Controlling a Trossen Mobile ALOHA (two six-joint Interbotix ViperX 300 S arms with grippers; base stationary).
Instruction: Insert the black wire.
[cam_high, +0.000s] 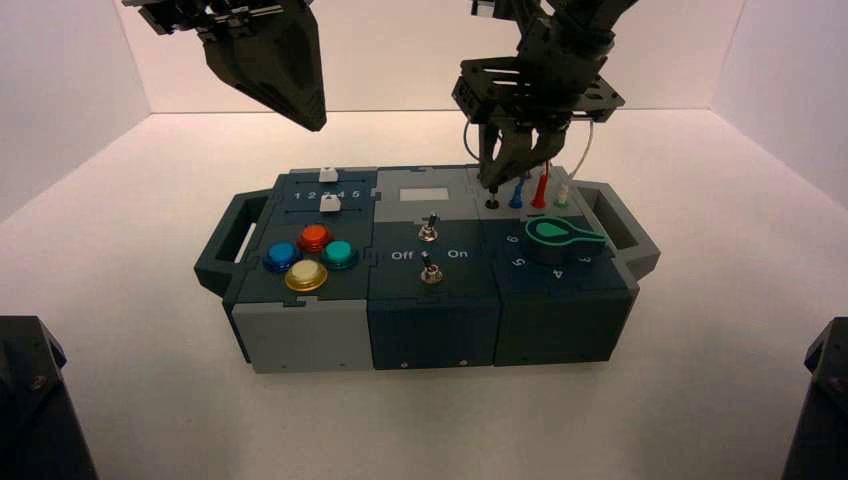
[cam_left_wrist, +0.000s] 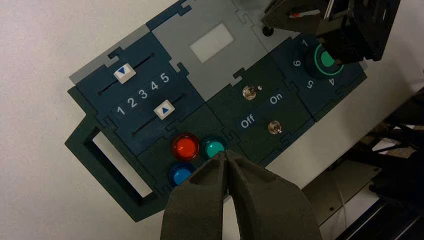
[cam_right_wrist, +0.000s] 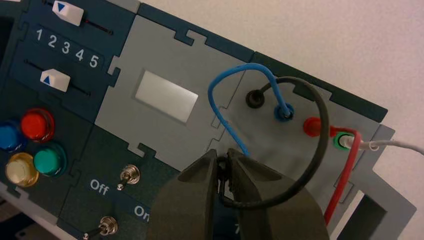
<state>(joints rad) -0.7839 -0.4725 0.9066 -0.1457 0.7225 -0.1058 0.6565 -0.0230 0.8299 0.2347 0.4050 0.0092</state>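
Observation:
The black wire (cam_right_wrist: 320, 120) loops from a black socket (cam_right_wrist: 255, 98) on the grey panel round to my right gripper (cam_right_wrist: 222, 157), which is shut on the wire's free black plug (cam_right_wrist: 220, 172). In the high view the right gripper (cam_high: 497, 172) hangs over the box's far right corner, with the plug pointing down just above a black hole (cam_high: 491, 203). My left gripper (cam_high: 315, 122) is parked high above the box's far left, its fingers shut on nothing; in its own view the left gripper (cam_left_wrist: 227, 155) hovers over the coloured buttons.
Beside the black hole stand a blue plug (cam_high: 517, 193), a red plug (cam_high: 540, 190) and a white one (cam_high: 562, 193). A green knob (cam_high: 555, 238) sits just in front, with two toggle switches (cam_high: 428, 228) at the middle. The box (cam_high: 300, 340) has a handle at each end.

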